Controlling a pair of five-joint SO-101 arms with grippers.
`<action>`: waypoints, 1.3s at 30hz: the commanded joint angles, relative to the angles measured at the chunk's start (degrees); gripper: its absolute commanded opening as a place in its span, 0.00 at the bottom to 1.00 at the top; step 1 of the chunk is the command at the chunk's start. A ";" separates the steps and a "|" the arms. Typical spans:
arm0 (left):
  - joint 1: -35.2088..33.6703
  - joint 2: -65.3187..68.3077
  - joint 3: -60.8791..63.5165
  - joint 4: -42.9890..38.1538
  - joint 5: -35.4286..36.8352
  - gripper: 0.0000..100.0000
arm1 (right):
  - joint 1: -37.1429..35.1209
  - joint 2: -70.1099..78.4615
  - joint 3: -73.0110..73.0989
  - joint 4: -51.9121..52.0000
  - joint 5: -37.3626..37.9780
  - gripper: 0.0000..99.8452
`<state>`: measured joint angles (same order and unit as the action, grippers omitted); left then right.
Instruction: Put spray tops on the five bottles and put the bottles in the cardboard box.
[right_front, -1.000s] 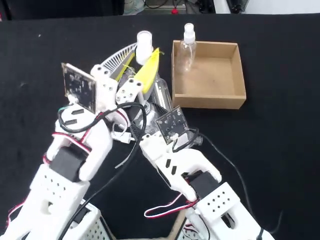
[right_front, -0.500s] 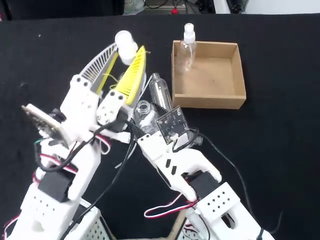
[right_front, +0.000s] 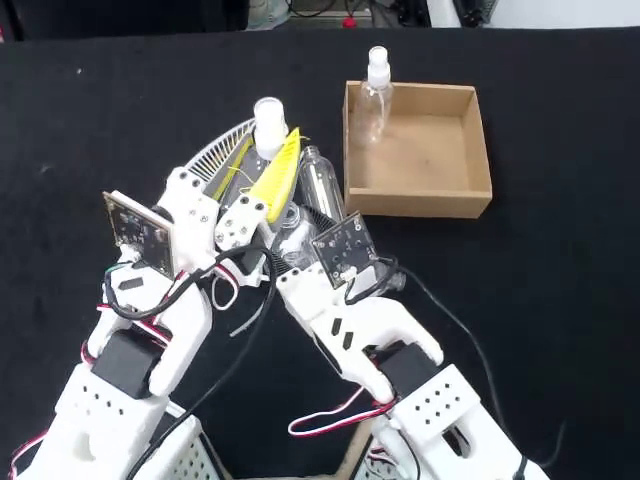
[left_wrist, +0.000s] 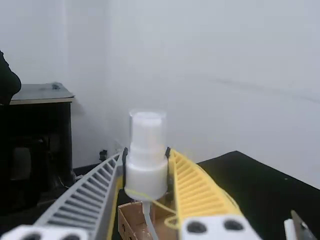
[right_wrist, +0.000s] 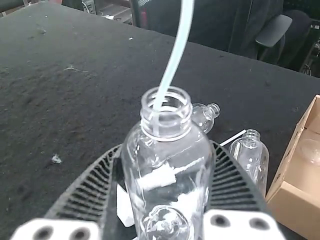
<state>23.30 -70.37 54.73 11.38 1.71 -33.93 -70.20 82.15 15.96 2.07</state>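
- Clamped by the left gripper (left_wrist: 145, 151), the white top (left_wrist: 146, 172) has been swung back above the clear bottle (right_wrist: 167, 170), itself clasped by the right gripper (right_wrist: 166, 150).
- Its thin tube (right_wrist: 172, 55) seems dipped into the threaded neck (right_wrist: 166, 120).

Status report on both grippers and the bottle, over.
Right gripper shut on open bottle. Left gripper shut on spray top, its tube entering the neck. One capped bottle in cardboard box. Nothing in the way.
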 joint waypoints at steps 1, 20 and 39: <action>-0.13 -1.05 0.13 0.35 0.79 0.06 | 1.23 -1.54 -0.31 -1.93 0.18 0.16; -0.04 -3.78 7.52 0.70 13.71 0.07 | 1.23 -1.54 -0.31 -1.76 0.18 0.16; 2.07 -11.96 10.24 10.99 5.54 0.07 | 1.23 -1.54 -0.31 -1.93 0.18 0.16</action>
<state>24.35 -84.00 66.42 22.29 9.01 -33.93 -70.20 82.15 15.96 2.15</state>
